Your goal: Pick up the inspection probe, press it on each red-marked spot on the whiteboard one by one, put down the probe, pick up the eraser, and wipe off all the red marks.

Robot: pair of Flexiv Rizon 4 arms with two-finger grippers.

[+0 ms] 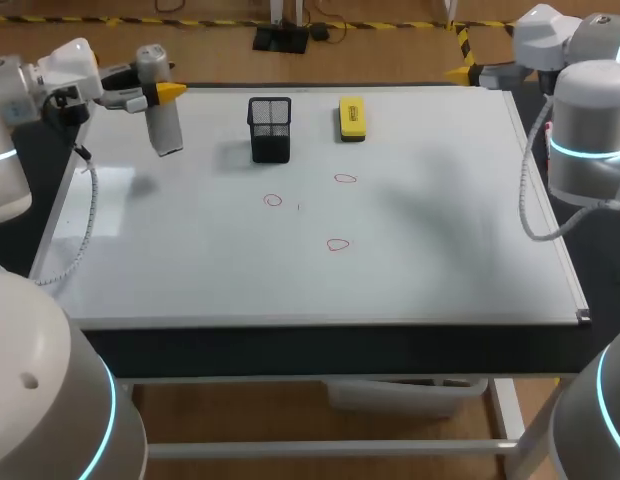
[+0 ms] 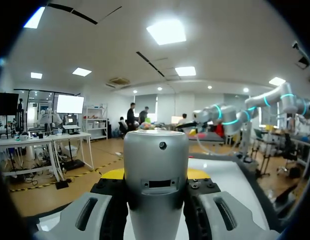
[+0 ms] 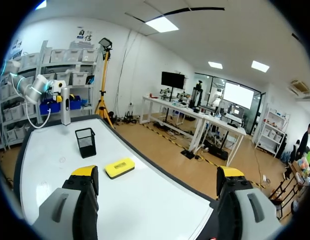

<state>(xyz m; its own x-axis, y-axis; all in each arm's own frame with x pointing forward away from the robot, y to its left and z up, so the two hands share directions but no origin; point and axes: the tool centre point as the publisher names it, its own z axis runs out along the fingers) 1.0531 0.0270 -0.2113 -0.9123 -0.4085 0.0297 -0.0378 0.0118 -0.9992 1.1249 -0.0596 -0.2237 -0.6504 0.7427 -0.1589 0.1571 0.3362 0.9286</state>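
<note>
In the head view the inspection probe (image 1: 166,130) is clamped upright in the left gripper (image 1: 158,92), well apart from the red marks (image 1: 337,244); the mesh pen holder (image 1: 270,128) nearby could be struck. In the left wrist view it is gripped from both sides; in the right wrist view the right gripper (image 3: 157,181) is spread empty.

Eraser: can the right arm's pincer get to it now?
Probably yes. The right pincer is open and empty, nothing stands on the whiteboard between it and the eraser, and the mesh cup stands to one side.
</note>
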